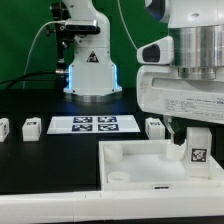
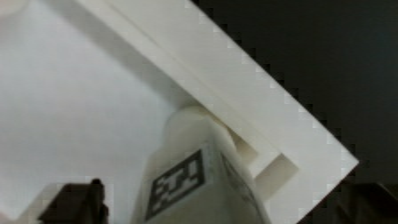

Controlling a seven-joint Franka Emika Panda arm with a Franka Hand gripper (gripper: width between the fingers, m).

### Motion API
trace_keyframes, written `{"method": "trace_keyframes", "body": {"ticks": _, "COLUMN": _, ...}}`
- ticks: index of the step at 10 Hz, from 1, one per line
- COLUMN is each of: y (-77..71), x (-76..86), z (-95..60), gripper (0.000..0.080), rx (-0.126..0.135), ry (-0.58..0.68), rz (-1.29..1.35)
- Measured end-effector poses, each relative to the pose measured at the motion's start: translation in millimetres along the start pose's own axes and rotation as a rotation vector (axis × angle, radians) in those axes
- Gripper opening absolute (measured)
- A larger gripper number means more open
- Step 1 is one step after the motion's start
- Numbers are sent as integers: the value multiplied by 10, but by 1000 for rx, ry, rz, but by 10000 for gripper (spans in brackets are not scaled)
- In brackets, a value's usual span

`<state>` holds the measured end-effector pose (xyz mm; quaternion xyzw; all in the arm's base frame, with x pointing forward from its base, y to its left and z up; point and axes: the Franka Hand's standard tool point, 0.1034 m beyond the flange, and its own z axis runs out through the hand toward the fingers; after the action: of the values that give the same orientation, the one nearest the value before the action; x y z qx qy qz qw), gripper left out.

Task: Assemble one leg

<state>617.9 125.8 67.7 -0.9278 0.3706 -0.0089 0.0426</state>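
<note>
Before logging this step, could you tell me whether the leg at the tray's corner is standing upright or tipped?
Upright. In the exterior view the leg stands vertical at the corner of the tray on that view's right, its tag facing the camera.

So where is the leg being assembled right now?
In the exterior view, the leg stands upright at the tray's corner on that view's right, between the open fingers, with the marker board behind.

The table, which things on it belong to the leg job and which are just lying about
Part of the job:
- leg standing in the tray's corner
- tray
- gripper, jaws open, over that leg

Lying about:
- spare legs
- marker board
</note>
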Motion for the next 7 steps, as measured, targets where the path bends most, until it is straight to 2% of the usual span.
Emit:
{"method": "trace_keyframes", "body": {"ticks": 2, "y": -2, "x": 5, "z": -5, "gripper": 649, "rx": -4, "ry": 3, "rz": -214}}
{"method": "trace_keyframes", "body": {"ticks": 4, "y": 8, "x": 17, "z": -5, "gripper": 649, "rx": -27, "ry": 17, "rz": -504}}
{"method": "trace_keyframes", "body": {"ticks": 7, "y": 12, "x": 24, "z": -5, "gripper": 622, "rx": -27, "ry": 17, "rz": -592}}
